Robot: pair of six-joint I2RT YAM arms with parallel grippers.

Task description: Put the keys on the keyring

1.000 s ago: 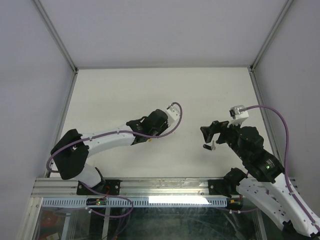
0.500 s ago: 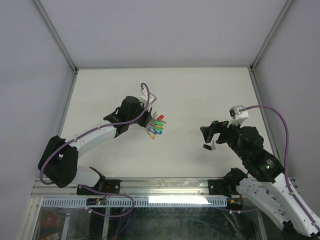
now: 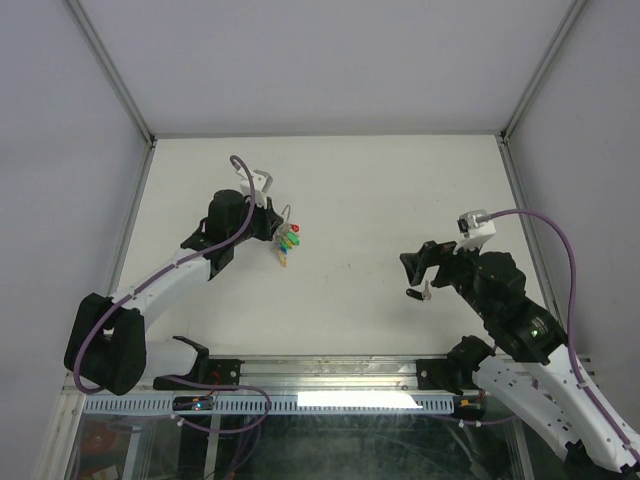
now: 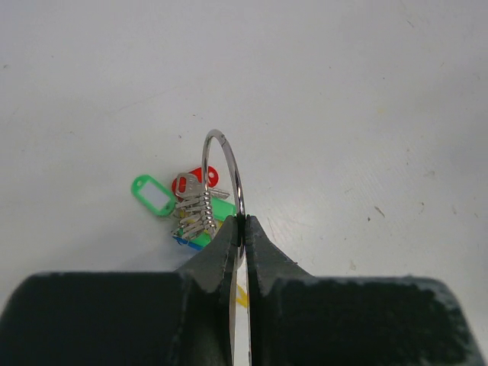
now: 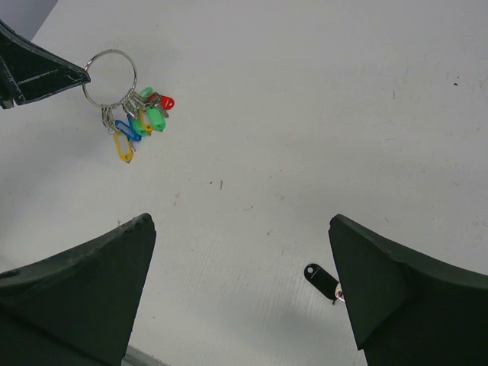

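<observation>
White surface, boxed in by pale panels on a metal frame, fills the overhead view. At the far left of it the left arm (image 3: pixel 170 275) reaches out, and the left fingers (image 4: pixel 233 236) are pressed together on the wire of the keyring (image 4: pixel 238 177), gripping it at its lower edge so the thin silver ring stands upright and edge-on to the wrist camera.

A bunch of small silver keys (image 4: pixel 194 207) is threaded on the ring, fanned out to one side of the fingers. Among their plastic tags are a red tag (image 5: pixel 166 102), a green tag (image 4: pixel 152 196) with a white label window, a second green one beside the metal blades, a blue tag (image 5: pixel 126 128) and a yellow tag (image 5: pixel 122 146). Whether the bunch rests on the surface or hangs just above it, I cannot tell.

Well apart from the ring, on the right side of the surface, the black-tagged key (image 5: pixel 322 280) lies by itself, its silver blade pointing away from the near edge. The right fingers (image 5: pixel 107 267) hover above that spot, spread wide with nothing between them; in the right wrist view the key sits just beside the inner edge of one finger, though contact cannot be judged. A purple cable (image 3: pixel 560 240) loops over the right arm (image 3: pixel 520 320).
</observation>
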